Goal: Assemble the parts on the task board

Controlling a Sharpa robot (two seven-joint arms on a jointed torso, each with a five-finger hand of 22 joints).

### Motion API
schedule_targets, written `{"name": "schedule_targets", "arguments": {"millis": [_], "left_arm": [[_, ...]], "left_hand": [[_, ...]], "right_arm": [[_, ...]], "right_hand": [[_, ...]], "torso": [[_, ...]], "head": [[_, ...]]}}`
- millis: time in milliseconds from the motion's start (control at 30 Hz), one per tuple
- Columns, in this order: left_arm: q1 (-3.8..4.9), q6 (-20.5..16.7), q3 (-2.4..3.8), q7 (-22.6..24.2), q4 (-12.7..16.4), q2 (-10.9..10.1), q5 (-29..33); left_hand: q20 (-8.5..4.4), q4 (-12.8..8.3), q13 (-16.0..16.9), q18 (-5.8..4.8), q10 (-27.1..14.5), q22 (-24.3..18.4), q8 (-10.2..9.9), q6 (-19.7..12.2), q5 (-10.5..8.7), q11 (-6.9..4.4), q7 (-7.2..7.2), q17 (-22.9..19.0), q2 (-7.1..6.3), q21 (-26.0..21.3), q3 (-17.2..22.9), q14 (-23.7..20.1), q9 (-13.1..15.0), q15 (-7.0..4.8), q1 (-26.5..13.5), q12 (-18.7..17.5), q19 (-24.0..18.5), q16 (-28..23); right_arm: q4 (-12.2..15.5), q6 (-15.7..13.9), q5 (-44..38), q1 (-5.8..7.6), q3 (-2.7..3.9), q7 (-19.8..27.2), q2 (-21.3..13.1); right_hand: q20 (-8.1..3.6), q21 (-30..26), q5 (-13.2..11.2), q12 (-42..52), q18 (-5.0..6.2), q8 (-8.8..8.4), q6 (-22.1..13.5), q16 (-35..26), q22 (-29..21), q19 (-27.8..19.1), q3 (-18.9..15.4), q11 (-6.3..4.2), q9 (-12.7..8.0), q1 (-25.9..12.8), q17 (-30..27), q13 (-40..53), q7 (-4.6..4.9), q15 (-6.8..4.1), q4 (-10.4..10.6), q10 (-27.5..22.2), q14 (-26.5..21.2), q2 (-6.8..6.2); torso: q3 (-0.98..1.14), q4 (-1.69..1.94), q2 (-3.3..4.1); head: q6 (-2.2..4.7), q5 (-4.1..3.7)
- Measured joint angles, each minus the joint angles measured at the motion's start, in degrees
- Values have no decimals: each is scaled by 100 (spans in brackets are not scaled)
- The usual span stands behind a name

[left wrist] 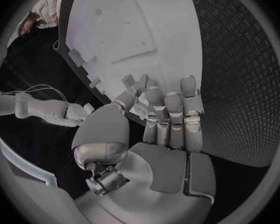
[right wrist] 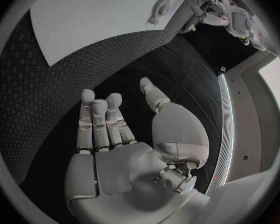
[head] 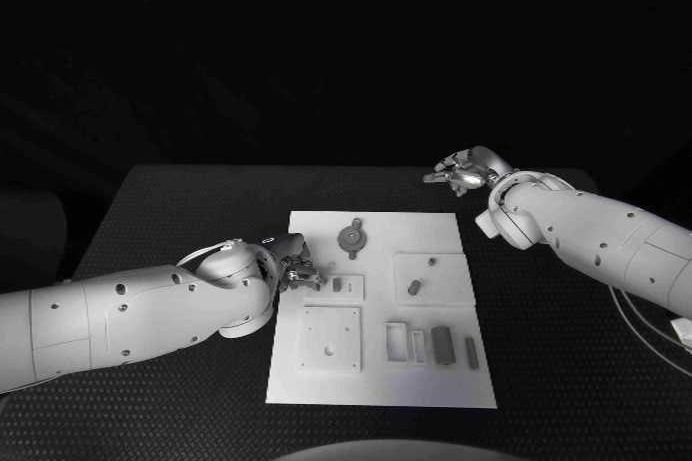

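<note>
The left hand (head: 296,269) hovers at the task board's (head: 378,381) near-left edge, fingers nearly closed and probably holding something, a small part (head: 339,283) lying just beyond the fingertips, long axis pointing away from the robot. The right hand (head: 464,171) hangs spread and empty well off the board's far corner, so I'd say the left is far nearer.

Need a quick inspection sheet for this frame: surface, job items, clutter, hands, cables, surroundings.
Surface: black textured table.
Job's things: white task board mid-table; small grey parts lie on it, a round part near its far edge.
Clutter: nothing seen.
Hands: left hand at the board's left edge, hold unclear; right hand raised beyond the board's far right corner, open, empty.
Cables: thin cable by the right arm.
Surroundings: dark.
</note>
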Motion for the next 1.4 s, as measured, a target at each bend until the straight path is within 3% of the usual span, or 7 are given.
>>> {"name": "schedule_targets", "arguments": {"millis": [1400], "left_arm": [[-120, -128, 19, 78, -75, 6, -155]], "left_hand": [[-6, 0, -10, 2, 36, 2, 55, 38, 0, -15, -35, -1, 0, 23, 0, 20, -9, -19, 0, 0, 26, 0]], "right_arm": [[-3, 23, 0, -25, 0, 2, 3]], "right_hand": [[0, 0, 0, 23, 0, 28, 0, 0, 3, 0, 0, 0, -4, 0, -8, -10, 0, 2, 0, 0, -16, 0]], "torso": [[8, -1, 0]], "head": [[-35, 21]]}}
